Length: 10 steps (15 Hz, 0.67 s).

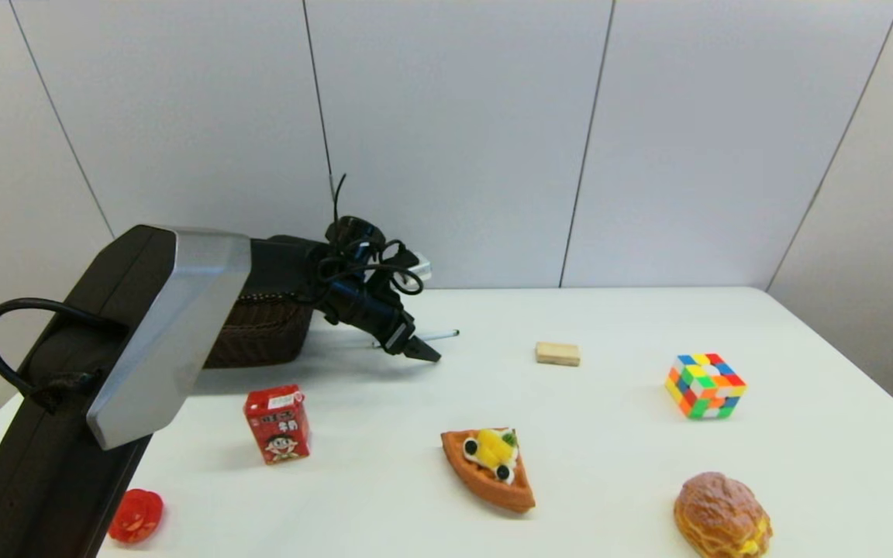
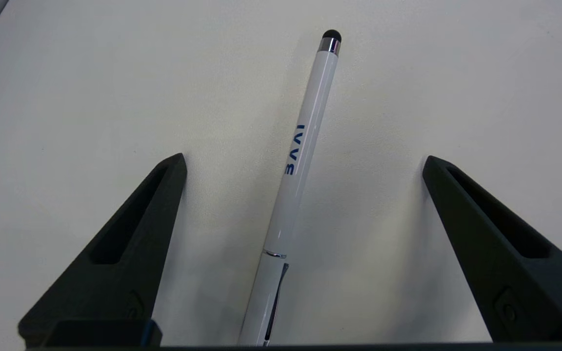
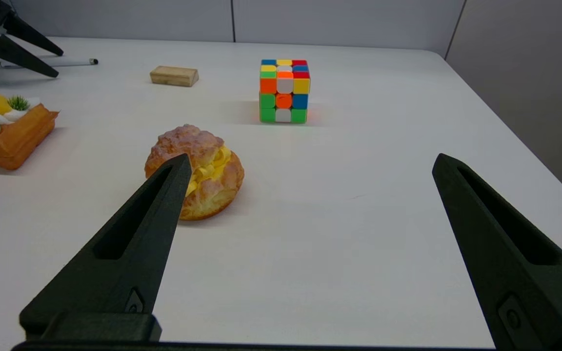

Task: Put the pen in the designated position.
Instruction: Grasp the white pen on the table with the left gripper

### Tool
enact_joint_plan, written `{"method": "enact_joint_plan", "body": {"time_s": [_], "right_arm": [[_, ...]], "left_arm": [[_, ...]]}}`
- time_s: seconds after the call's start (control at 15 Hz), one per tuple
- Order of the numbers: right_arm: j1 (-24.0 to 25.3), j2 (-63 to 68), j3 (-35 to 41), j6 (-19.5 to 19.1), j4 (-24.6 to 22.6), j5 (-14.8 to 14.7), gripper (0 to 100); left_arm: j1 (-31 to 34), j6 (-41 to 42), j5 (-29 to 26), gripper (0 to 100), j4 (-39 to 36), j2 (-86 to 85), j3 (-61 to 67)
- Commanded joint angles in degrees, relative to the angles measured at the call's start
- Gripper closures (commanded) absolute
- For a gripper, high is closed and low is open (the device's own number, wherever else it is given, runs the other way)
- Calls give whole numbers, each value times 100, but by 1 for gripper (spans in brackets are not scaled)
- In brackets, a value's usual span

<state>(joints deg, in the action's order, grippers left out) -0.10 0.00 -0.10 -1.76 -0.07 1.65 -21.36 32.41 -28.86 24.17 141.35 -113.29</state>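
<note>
Blue print runs along the white barrel of the pen (image 2: 305,146), which lies flat between the spread fingers of the left gripper (image 2: 303,163) and touches neither. Seen from behind those fingers the letters come out upside down, something like "BAAI", though the exact word is hard to settle. Nearer the robot than that gripper stands a red drink carton (image 1: 277,425) with a cartoon face and printing too small to read.
</note>
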Motion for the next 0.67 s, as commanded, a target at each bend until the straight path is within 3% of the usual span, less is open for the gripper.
{"method": "enact_joint_plan", "body": {"time_s": [0.07, 0.13, 0.67], "right_arm": [[1, 0, 1, 0, -1, 2, 0], [1, 0, 1, 0, -1, 2, 0], [1, 0, 1, 0, -1, 2, 0]], "left_arm": [[9, 19, -15, 0, 17, 15, 0], [9, 28, -15, 100, 26, 15, 0], [9, 37, -15, 100, 17, 15, 0]]}}
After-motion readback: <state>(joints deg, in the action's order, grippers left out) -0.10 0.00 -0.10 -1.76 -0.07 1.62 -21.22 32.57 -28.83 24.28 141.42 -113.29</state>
